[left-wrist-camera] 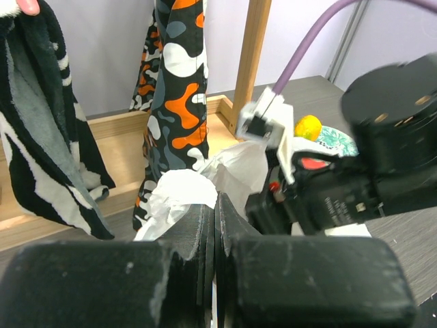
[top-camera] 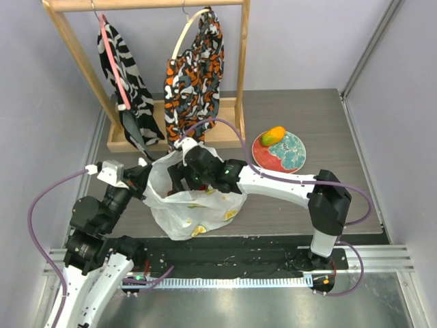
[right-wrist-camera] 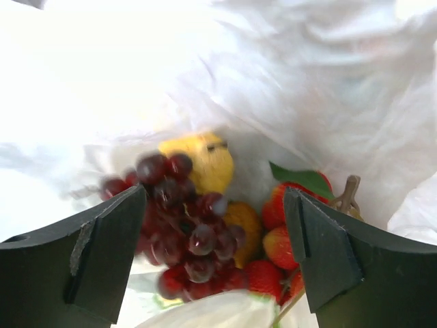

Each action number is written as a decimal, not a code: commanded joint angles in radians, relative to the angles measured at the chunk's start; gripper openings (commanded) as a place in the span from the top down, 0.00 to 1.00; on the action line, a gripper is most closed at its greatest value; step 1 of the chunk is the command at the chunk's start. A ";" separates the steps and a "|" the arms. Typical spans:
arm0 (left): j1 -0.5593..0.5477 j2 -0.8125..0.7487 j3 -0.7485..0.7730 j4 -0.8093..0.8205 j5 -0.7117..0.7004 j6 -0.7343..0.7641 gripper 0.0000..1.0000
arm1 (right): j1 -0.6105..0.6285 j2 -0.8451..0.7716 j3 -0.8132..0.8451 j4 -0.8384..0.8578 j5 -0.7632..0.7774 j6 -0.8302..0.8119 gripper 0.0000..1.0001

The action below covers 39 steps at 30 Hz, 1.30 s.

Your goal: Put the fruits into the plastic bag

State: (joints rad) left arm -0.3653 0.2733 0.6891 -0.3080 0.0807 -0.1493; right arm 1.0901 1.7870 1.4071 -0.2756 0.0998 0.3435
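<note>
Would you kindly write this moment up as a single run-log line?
left gripper: shut on plastic bag rim | right gripper: open inside bag | in bag: grape bunch, lemon, red berries | mango: on plate

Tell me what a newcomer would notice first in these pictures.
First, the white plastic bag in the middle of the top view. The left gripper pinches its rim, and the open right gripper is inside over the grape bunch, lemon and red berries. Next, the mango alone on a red-and-teal plate at right, and the zebra-striped cloth and orange-black cloth on the wooden rack behind.
</note>
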 commanded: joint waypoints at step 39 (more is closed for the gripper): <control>0.000 0.012 0.009 0.023 0.010 -0.001 1.00 | -0.352 -0.574 -0.168 0.087 -0.087 0.040 0.12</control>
State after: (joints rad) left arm -0.3653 0.2764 0.6891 -0.3080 0.0807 -0.1493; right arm 0.8356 1.2526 1.1755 -0.0925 -0.0078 0.4023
